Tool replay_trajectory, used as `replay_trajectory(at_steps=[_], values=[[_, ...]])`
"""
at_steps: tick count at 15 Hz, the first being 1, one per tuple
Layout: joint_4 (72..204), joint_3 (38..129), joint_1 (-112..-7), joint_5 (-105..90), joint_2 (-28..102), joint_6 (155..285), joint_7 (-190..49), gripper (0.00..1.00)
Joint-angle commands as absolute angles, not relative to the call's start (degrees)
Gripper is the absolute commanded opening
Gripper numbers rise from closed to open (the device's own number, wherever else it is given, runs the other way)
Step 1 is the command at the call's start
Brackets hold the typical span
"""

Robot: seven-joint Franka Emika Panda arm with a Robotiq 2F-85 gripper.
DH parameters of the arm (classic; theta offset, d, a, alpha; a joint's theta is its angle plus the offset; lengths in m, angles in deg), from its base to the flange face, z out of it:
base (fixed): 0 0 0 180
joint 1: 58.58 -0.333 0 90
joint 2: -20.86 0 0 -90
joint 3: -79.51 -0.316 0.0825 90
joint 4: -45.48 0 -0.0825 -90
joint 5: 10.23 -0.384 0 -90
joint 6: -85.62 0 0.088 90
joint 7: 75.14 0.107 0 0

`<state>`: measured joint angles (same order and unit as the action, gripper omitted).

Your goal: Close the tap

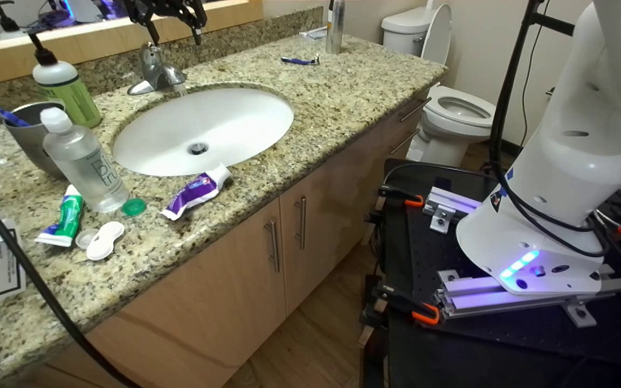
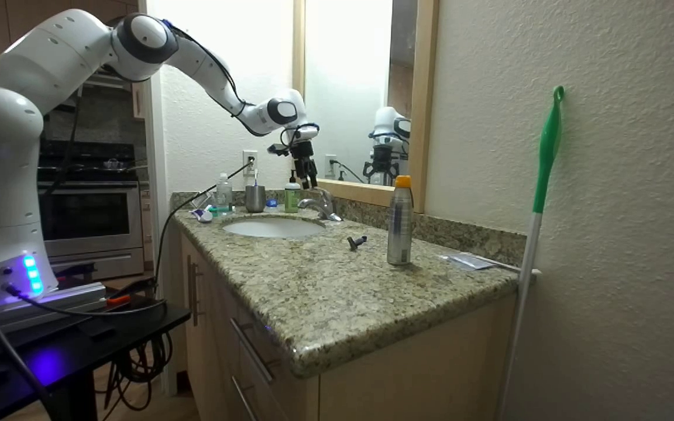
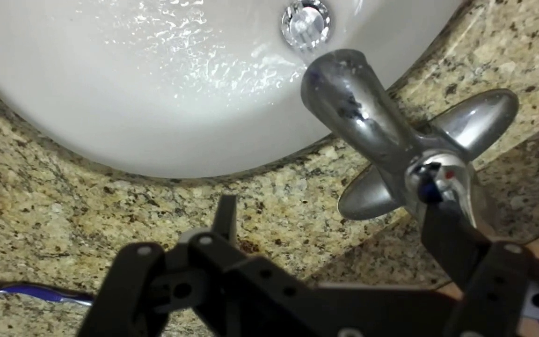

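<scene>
The chrome tap (image 1: 157, 73) stands at the back edge of the white oval basin (image 1: 224, 121). It also shows in an exterior view (image 2: 326, 206) and in the wrist view (image 3: 367, 112). Water runs from its spout and ripples in the basin. My gripper (image 1: 176, 40) is open and empty, pointing down above the tap. In the wrist view the gripper (image 3: 330, 202) has its right finger over the handle at the tap's top, hiding part of it. Its left finger is above the counter beside the tap. I cannot tell whether the right finger touches the handle.
A green soap bottle (image 1: 68, 89), a metal cup (image 1: 35, 143) and a clear bottle (image 1: 87, 167) stand beside the basin. A blue razor (image 1: 298, 61) and a spray can (image 2: 399, 225) are on the counter. The mirror (image 2: 348, 88) is behind the tap.
</scene>
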<state>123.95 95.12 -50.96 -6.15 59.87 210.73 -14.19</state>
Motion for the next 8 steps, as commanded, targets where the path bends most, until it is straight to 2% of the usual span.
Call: replay_trajectory(at_steps=[1, 8], values=[[118.1, 94.8, -50.7, -5.5, 64.5, 204.8, -15.6, 1.00], [110.0, 92.7, -48.6, -7.6, 68.7, 195.4, -21.3, 1.00]])
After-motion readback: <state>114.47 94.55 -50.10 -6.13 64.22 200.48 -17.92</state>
